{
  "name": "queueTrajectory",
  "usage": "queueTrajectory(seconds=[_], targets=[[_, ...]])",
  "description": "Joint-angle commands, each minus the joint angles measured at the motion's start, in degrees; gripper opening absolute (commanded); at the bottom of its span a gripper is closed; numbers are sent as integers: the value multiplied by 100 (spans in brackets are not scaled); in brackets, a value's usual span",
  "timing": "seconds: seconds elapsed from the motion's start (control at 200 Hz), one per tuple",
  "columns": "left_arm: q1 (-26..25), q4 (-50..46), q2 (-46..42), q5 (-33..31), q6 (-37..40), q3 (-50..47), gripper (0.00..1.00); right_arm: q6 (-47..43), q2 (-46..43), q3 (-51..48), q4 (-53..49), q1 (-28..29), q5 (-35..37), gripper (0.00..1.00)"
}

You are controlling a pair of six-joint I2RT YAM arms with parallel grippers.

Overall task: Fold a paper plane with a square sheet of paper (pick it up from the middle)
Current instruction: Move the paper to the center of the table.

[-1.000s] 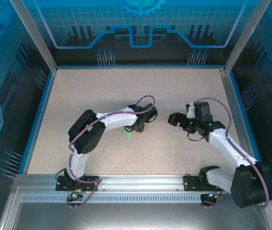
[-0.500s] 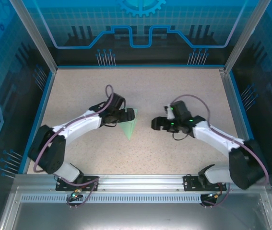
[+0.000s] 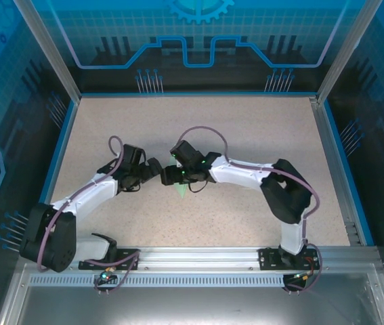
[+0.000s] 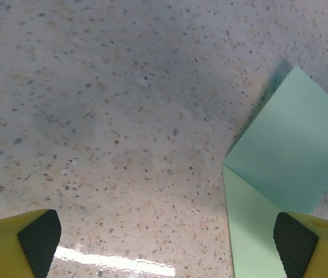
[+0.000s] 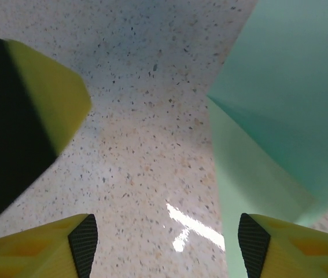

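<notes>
The paper plane (image 3: 182, 190), pale green paper folded to a slim point, rests on the speckled table near the middle; its tip points toward the near edge. My right gripper (image 3: 172, 175) hangs over its upper part and hides most of it. In the right wrist view the folded paper (image 5: 279, 104) lies at the right, a raised flap above a flat layer, and the right gripper (image 5: 168, 243) is open with its right pad over the paper's edge. My left gripper (image 3: 155, 170) stands just left of the paper, open wide (image 4: 166, 240), with the paper (image 4: 279, 150) by its right finger.
The two grippers stand close together, almost tip to tip; a left finger (image 5: 30, 110) looms in the right wrist view. The blue-rimmed table wall (image 3: 56, 162) bounds the left side. Bare speckled tabletop (image 3: 246, 128) lies behind and to the right.
The left gripper opened, let go of the paper and drew back to the left. The right arm swung leftward across the table to the paper, its jaws narrowing somewhat.
</notes>
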Motion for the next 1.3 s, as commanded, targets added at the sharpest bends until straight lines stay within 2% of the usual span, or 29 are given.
queueTrajectory(seconds=[0.0,0.21,0.405,0.55,0.68,0.79,0.9,0.96,1.03,1.085,1.176,1.296], targets=[[125,-70,-253,222,-277,-204,98,124,390,336,-242,-62,271,68],[241,75,-172,371,-429,-245,98,0,710,383,-480,-206,531,67],[239,232,3,722,-407,-144,98,-392,746,122,-498,-277,155,67],[239,273,89,1012,-319,-90,98,-1349,532,-303,-632,-385,-372,67],[239,330,130,1215,-252,-98,99,-2675,125,-828,-1185,-598,-950,66],[239,554,78,1305,-255,-232,98,-3041,-364,-1129,-1625,-694,-437,67],[232,572,125,1309,-198,-245,98,-2672,-924,-1250,-1400,-705,-495,67],[239,536,156,1358,-149,-214,98,-2138,-1216,-1313,-1213,-662,-329,67],[227,561,158,1444,-113,-235,99,-1310,-1547,-1481,-1008,-641,-36,58],[229,605,142,1486,-99,-285,98,-668,-1758,-1665,-824,-570,229,56],[199,743,137,1603,-129,-361,99,-5,-1863,-1764,-813,-253,891,56],[111,824,174,1701,-155,-380,98,269,-1749,-1776,-686,-106,1066,55]])
